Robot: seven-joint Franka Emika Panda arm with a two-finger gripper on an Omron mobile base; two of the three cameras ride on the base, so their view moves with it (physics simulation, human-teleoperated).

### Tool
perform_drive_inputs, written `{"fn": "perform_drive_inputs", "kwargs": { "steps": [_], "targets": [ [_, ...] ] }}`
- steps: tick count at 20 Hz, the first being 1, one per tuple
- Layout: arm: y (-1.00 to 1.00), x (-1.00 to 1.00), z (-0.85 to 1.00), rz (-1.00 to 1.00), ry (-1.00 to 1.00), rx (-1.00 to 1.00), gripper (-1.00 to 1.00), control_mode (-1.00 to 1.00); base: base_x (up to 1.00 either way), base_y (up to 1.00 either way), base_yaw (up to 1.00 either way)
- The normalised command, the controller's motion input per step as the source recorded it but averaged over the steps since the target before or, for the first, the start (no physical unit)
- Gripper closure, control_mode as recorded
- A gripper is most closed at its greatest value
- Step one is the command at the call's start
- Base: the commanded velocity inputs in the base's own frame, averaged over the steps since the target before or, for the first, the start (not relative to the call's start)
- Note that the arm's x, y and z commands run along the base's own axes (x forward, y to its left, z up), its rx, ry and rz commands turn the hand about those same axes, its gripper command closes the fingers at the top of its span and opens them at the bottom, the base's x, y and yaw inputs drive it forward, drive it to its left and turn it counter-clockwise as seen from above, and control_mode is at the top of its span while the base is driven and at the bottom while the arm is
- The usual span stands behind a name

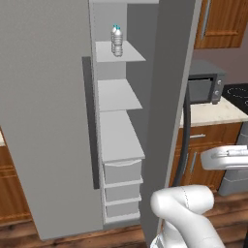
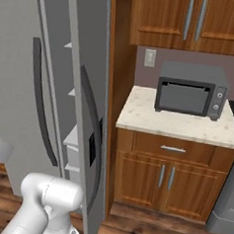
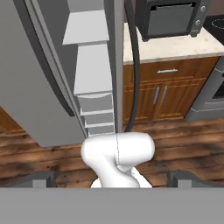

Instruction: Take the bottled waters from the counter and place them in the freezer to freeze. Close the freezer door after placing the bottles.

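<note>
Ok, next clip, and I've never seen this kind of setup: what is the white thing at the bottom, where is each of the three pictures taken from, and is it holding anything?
The white shape is a robot arm on a base that drives around a rendered kitchen. Two pictures come from cameras on that base, behind the arm to its left and right. The third looks along its hand; the two dark tips at the bottom are its claw, open wide and holding nothing.

In front stands a grey refrigerator with its freezer door swung open. Inside the freezer, the bottled waters, with blue caps, stand on the top shelf. To the right, a dark microwave sits on the speckled counter above wooden cabinets.

So the bottles are in; the door is not yet closed.
</note>
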Motion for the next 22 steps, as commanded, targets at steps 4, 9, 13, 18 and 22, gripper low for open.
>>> {"fn": "perform_drive_inputs", "kwargs": {
  "steps": [4,9,13,18,22],
  "targets": [
    [-0.07,0.02,0.00,0.02,-0.01,0.00,-1.00,-1.00,0.14,-0.03,0.01],
    [-0.70,0.27,0.00,0.12,0.00,0.11,-1.00,-1.00,0.00,0.00,0.00],
    [-0.47,0.43,-0.06,0.14,0.01,0.07,-1.00,-1.00,0.00,0.00,0.00],
    [-0.63,0.71,-0.31,0.09,-0.19,0.14,-1.00,-1.00,0.00,0.00,0.00],
    [-0.66,1.00,-0.15,0.12,-0.07,0.16,-1.00,-1.00,0.00,0.00,0.00]
  ]
}}
